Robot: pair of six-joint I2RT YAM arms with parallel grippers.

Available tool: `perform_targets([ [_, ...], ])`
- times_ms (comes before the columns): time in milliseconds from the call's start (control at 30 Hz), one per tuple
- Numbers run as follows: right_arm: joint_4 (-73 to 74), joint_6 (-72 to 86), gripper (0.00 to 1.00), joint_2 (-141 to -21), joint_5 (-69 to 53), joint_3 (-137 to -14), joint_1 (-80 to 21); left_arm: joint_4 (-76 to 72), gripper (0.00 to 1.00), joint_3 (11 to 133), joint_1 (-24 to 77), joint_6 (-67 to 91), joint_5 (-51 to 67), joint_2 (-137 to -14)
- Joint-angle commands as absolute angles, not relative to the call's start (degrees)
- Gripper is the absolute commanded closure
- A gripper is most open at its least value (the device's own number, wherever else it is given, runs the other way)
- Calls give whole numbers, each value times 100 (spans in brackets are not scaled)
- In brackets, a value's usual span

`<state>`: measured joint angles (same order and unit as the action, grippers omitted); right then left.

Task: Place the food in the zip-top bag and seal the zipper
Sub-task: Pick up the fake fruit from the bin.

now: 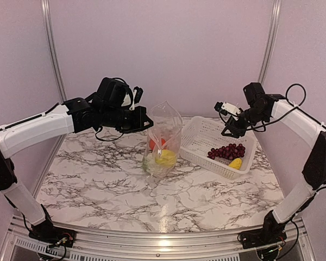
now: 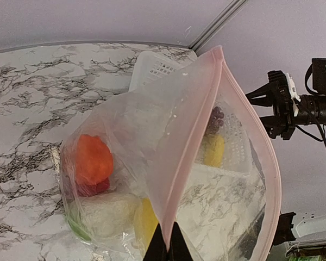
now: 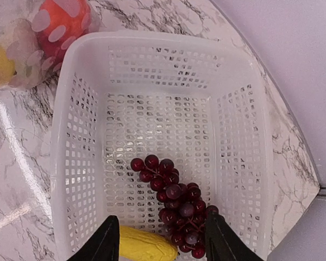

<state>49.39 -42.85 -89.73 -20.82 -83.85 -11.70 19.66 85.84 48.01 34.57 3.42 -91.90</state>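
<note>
Two pieces, the grapes [image 3: 174,201] and a yellow piece [image 3: 146,244], lie in the basket [image 3: 168,81] straight below my right pincer [image 3: 162,228], spread wide; the bunch slants toward its right finger. My left pincer [image 2: 164,244] pinches the rim of the bag [image 1: 163,141], upright just beside the basket.

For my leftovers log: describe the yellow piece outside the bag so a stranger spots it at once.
On the marble table, find the white basket on the right. At its near end lies a small yellow piece beside the purple grapes. The other yellow one sits inside the clear bag.
</note>
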Motion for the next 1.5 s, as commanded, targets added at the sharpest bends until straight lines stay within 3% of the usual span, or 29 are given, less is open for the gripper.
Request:
perform_targets([
  [0,5098,-4726,49,-9247,-1067,-8327,-1107,1951,100,8605,4790,3375,343,-9114],
  [500,4759,-5034,34,-10219,-76,-7995,-1107,2021,100,8580,4777,3348,299,-9088],
  [700,4340,-5027,23,-10485,453,-7760,-1117,1997,100,8552,4784,3360,307,-9097],
  [1033,3567,-4983,22,-11035,908,-7677,-1116,1945,100,8517,4786,3369,351,-9139],
  [1133,3521,-4957,31,-11256,960,-7710,-1116,1934,100,8484,4777,3384,360,-9125],
  [1300,3670,-4794,60,-11221,748,-7853,-1131,1927,100,8417,4787,3394,343,-9079],
  [1467,3791,-4555,70,-10686,317,-8071,-1142,1903,100,8402,4782,3390,337,-9100],
])
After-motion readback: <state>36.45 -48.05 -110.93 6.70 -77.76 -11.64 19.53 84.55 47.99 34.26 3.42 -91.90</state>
